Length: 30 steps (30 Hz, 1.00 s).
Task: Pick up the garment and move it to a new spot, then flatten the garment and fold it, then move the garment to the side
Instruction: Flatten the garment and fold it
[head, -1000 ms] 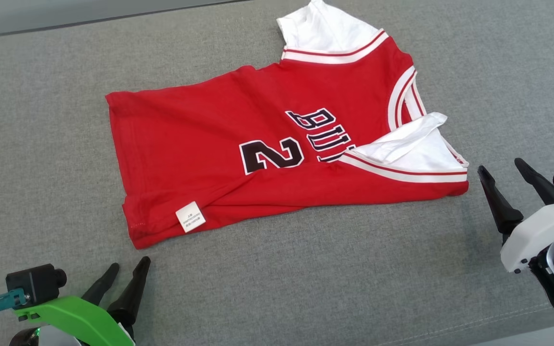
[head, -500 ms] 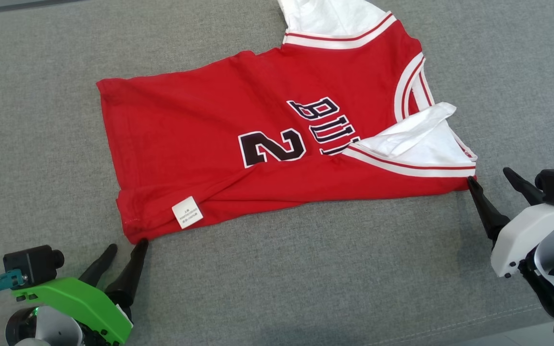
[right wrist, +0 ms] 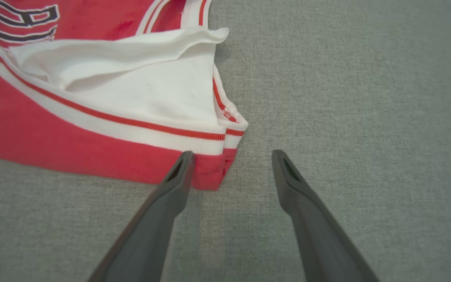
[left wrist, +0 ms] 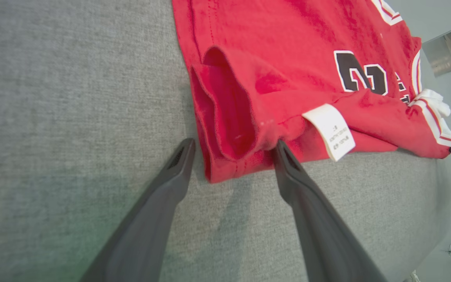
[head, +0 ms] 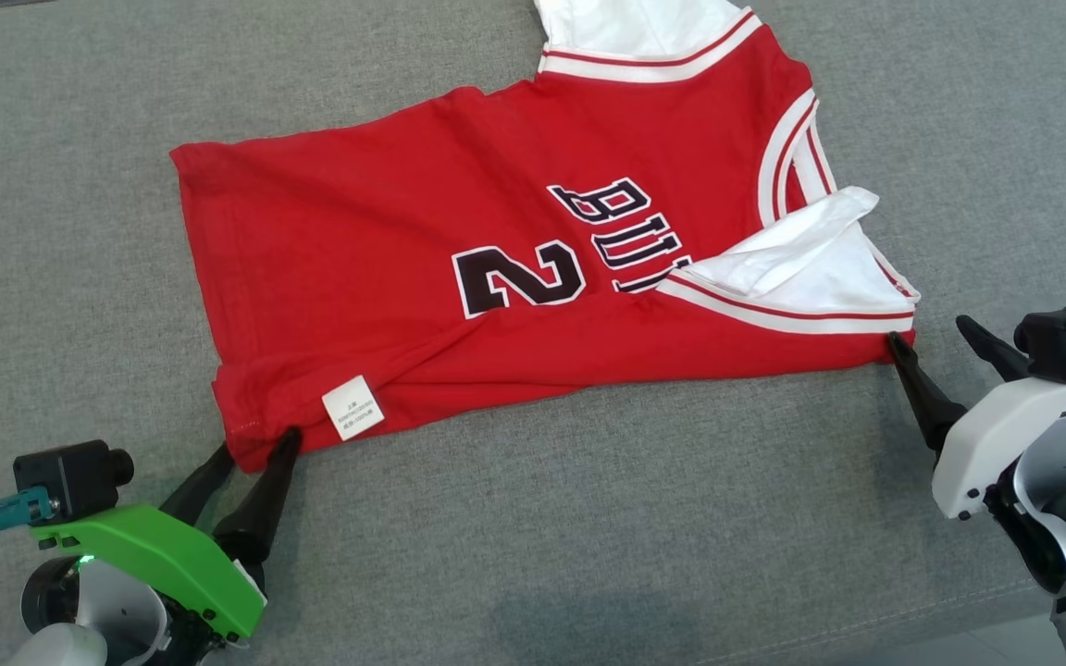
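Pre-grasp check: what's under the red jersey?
Grey fabric surface runs under the jersey on every visible side. Anything beneath the cloth itself is covered; the open hem shows red lining.

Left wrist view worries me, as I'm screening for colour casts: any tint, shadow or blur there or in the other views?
Left wrist view: green tint on the grey fabric at lower left, soft shadows under the left gripper; care label print illegible. Right wrist view: even light, jersey sharp. Head view: crisp, faint shadow at bottom centre.
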Motion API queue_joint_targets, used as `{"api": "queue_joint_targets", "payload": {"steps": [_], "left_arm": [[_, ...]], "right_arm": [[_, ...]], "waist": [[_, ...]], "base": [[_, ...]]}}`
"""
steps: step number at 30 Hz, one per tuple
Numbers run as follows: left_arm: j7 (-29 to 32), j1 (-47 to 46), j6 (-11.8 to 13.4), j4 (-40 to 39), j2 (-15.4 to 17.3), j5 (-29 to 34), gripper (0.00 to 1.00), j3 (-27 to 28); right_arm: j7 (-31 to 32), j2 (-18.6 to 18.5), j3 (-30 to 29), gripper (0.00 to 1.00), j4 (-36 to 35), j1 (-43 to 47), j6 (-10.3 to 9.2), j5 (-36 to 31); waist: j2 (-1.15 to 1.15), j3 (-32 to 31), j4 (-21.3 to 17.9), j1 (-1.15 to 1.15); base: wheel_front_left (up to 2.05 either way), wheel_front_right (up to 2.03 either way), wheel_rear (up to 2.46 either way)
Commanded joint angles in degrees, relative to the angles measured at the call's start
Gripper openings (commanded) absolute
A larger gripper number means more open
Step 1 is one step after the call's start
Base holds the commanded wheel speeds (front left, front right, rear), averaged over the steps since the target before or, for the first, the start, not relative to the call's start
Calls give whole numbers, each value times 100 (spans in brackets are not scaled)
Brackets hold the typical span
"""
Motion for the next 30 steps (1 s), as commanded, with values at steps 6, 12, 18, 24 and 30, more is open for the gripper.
{"api": "queue_joint_targets", "payload": {"steps": [6,12,18,24,30], "left_arm": [[188,-222,-159,145,-36,-80,0,-83],[364,-274,-449,266,-88,-346,0,-123],[538,-208,-696,96,141,-724,0,94],[1017,43,-872,-420,777,-1149,0,334],[1424,596,-955,-1307,1385,-1539,0,435]], "right_arm": [[236,144,190,100,259,-277,-4,184],[543,61,540,0,313,-393,0,812],[709,-382,395,0,177,-454,-6,1357],[1408,-958,131,0,-216,-211,-7,1876],[2368,-1269,-246,0,-858,229,-7,2325]], "waist": [[0,195,26,0],[0,204,84,0],[0,-2,121,0],[0,-218,128,0],[0,-257,133,0]], "base": [[0,0,0],[0,0,0],[0,0,0],[0,0,0],[0,0,0]]}}
